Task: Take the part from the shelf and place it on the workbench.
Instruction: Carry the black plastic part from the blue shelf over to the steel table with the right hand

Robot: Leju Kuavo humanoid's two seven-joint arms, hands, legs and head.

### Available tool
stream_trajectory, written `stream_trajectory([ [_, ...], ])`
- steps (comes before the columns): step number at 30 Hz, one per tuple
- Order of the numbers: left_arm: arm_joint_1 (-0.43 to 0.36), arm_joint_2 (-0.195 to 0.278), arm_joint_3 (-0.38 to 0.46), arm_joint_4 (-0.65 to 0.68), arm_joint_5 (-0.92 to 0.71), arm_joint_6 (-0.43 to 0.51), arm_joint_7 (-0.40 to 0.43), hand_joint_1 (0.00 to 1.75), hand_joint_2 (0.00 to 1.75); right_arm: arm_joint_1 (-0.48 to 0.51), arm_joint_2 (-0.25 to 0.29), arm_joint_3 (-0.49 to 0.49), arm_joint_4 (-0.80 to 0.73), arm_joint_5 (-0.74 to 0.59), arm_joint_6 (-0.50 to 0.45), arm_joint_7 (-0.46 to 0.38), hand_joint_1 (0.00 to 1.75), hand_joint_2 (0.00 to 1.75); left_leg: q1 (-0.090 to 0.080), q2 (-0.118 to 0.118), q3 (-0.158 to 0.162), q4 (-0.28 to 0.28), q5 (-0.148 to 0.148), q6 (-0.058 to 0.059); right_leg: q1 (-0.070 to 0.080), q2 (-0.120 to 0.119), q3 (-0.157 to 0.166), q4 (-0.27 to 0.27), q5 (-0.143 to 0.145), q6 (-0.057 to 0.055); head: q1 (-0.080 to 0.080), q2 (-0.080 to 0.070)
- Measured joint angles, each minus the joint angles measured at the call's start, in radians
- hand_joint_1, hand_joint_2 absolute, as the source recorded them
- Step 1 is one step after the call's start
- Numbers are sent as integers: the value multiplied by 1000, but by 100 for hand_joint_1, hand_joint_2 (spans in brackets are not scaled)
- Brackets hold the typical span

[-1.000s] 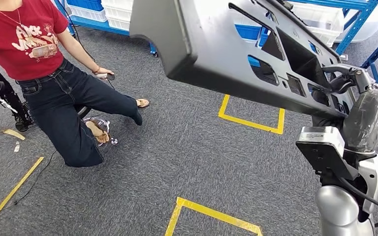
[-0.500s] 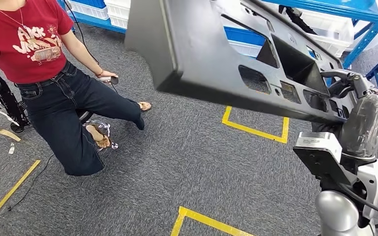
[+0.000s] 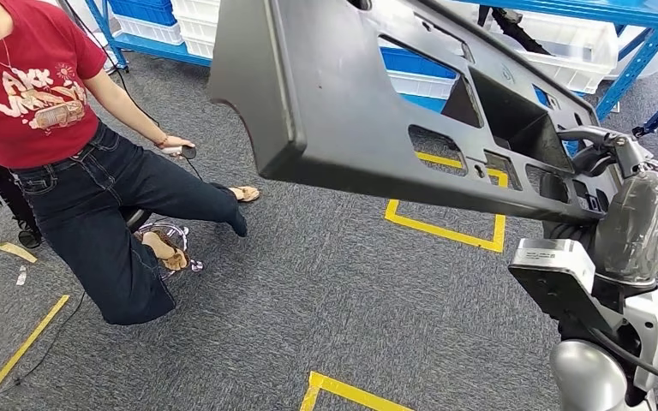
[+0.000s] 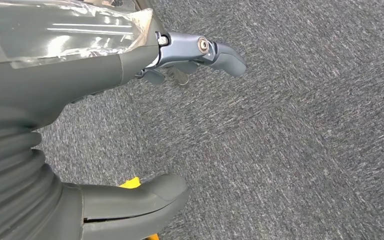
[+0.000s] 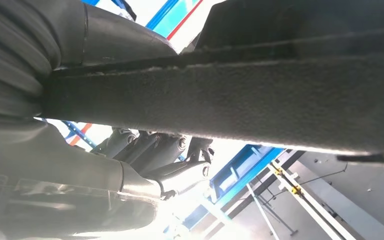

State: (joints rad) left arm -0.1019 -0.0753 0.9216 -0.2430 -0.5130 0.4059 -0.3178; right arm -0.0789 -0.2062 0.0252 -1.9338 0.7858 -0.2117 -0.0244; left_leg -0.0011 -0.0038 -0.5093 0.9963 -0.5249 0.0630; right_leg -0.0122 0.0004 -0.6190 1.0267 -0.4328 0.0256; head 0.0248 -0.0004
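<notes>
**Part off the shelf, surface not yet reached**

Nearest, the right hand (image 3: 604, 163) clamped one end of the long dark part (image 3: 377, 111), which hung in the air above the grey carpet (image 3: 351, 291). The left hand (image 4: 180, 125) hung with fingers apart, holding nothing. A seated person (image 3: 94, 171) was beyond, blue shelving (image 3: 625, 34) farther back. Judging by this, carrying and placing remained. The right wrist view showed fingers (image 5: 145, 145) curled under the part's edge.

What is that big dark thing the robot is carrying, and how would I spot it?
Look at the grey carpet floor with yellow tape marks; above it hangs a long dark grey plastic panel. The robot's right hand grips one end. Unlike the blue and white bins behind, it is flat, with cut-out holes.
</notes>
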Motion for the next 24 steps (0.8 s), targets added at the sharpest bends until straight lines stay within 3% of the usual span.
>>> stream_trajectory([
  [3,0,0,-1,0,0,0,0,0,175,0,1,0,0,-1,0,0,175,175,1,0,1,-3,-1,-7,2,0,0,0,-1,-2,0,0],
  [7,1,0,-5,0,-4,-1,0,0,175,3,4,0,-3,-8,10,4,175,175,4,1,3,-6,-1,-42,5,0,1,0,-2,-3,0,0],
  [9,1,1,-8,0,-8,-1,0,0,175,6,9,0,-7,-29,24,9,175,175,3,1,3,-4,-2,-48,1,0,2,-1,0,-2,0,0],
  [12,2,4,-10,0,-9,-2,-1,0,175,8,16,-2,-16,-48,34,12,175,175,1,2,13,-17,9,-31,-5,0,7,-9,6,9,0,0],
  [14,2,5,-10,0,-9,-2,-2,0,175,8,18,-7,-22,-51,35,12,175,175,6,6,37,-53,30,-18,-1,0,-7,21,-8,12,0,0],
  [17,3,4,-10,0,-9,-4,-6,0,175,14,18,-14,-24,-52,35,12,175,175,11,10,48,-71,41,-13,-7,1,-91,187,-71,14,1,0],
  [19,6,2,-10,0,-9,-4,-8,0,175,20,17,-20,-24,-47,35,12,175,175,15,10,50,-70,37,-19,-20,0,-121,241,-78,32,1,0],
  [20,8,2,-10,0,-9,-4,-8,0,175,22,17,-23,-24,-42,35,14,175,175,19,9,51,-67,33,-26,-28,0,-106,210,-61,47,1,0],
  [22,10,3,-10,-1,-9,-4,-8,0,175,22,17,-27,-23,-30,35,18,175,175,28,5,51,-51,17,-47,-42,3,-38,85,-15,79,1,0],
  [23,10,4,-10,-2,-9,-3,-8,0,175,23,17,-27,-22,-25,35,19,175,175,31,2,46,-37,5,-59,-46,8,-10,36,-4,81,1,0],
  [24,9,4,-10,-3,-9,-3,-9,0,175,24,16,-28,-21,-21,35,21,175,175,32,-1,40,-26,-5,-69,-47,12,5,11,-4,75,1,0],
])
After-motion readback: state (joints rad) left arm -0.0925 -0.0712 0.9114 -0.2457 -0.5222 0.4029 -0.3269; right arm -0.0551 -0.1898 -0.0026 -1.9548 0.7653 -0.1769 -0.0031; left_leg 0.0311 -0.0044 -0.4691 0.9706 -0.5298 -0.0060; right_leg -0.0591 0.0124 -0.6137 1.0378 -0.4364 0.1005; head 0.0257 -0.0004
